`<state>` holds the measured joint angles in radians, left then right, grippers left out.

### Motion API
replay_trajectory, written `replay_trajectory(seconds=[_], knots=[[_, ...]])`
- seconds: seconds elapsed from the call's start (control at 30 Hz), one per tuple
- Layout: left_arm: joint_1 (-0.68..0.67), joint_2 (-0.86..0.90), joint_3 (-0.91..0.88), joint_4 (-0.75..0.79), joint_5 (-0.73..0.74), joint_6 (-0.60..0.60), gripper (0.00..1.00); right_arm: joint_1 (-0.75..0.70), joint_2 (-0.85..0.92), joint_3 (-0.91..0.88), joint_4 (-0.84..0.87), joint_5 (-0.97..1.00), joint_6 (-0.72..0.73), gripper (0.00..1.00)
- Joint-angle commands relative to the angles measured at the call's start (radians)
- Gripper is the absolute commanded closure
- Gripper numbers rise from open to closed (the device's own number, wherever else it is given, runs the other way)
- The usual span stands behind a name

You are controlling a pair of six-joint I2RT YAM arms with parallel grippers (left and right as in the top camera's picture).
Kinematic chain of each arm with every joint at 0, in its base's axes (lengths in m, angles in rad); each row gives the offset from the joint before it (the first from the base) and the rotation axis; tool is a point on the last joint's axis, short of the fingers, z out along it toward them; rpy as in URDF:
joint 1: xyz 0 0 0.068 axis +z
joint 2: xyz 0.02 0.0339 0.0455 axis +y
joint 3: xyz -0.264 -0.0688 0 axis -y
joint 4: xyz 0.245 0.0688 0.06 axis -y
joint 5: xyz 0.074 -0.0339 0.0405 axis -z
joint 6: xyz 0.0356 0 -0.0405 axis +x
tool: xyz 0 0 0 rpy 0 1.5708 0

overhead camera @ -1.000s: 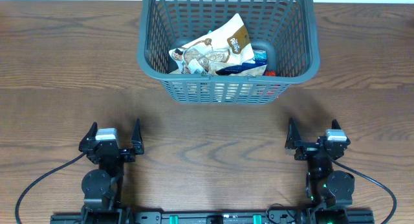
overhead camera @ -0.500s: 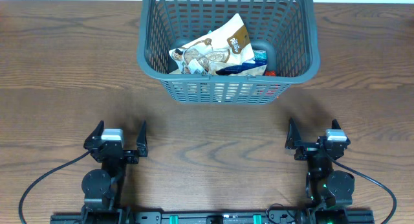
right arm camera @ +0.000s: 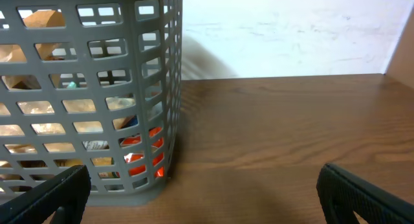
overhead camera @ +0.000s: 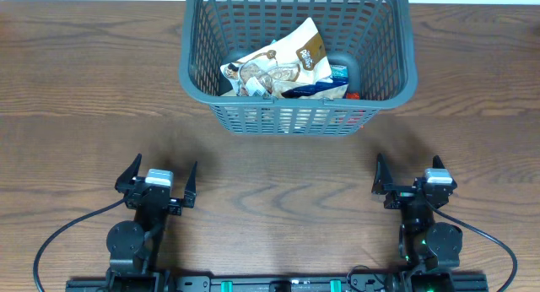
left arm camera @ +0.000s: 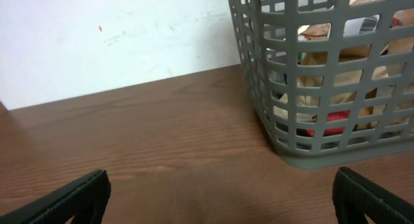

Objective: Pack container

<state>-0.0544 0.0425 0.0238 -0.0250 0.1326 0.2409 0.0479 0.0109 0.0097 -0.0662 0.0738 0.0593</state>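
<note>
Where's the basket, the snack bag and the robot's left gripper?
basket (overhead camera: 287,119): overhead view, on its front lattice wall.
snack bag (overhead camera: 291,60): overhead view, middle of the brown-and-white bag.
left gripper (overhead camera: 164,167): overhead view, midway between its open fingertips.

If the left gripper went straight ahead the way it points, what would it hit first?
Likely the basket: its near left corner stands ahead of the left gripper's right-hand jaw. The centre line looks free over the table, though depth is unclear.
</note>
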Motion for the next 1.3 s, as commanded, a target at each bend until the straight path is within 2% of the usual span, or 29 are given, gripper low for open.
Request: replay_trajectory(seconds=[0.0, 0.4, 1.27], knots=[[-0.009, -0.014, -0.019, -0.034, 0.051, 0.019, 0.02, -0.008, -0.005, -0.005, -0.002, -0.007, -0.011, 0.01], [-0.037, -0.014, -0.019, -0.034, 0.051, -0.037, 0.02, -0.008, -0.005, -0.005, -0.002, -0.007, -0.012, 0.01], [-0.037, -0.013, -0.019, -0.031, 0.051, -0.036, 0.01, -0.008, -0.005, -0.005, -0.002, -0.007, -0.011, 0.01]])
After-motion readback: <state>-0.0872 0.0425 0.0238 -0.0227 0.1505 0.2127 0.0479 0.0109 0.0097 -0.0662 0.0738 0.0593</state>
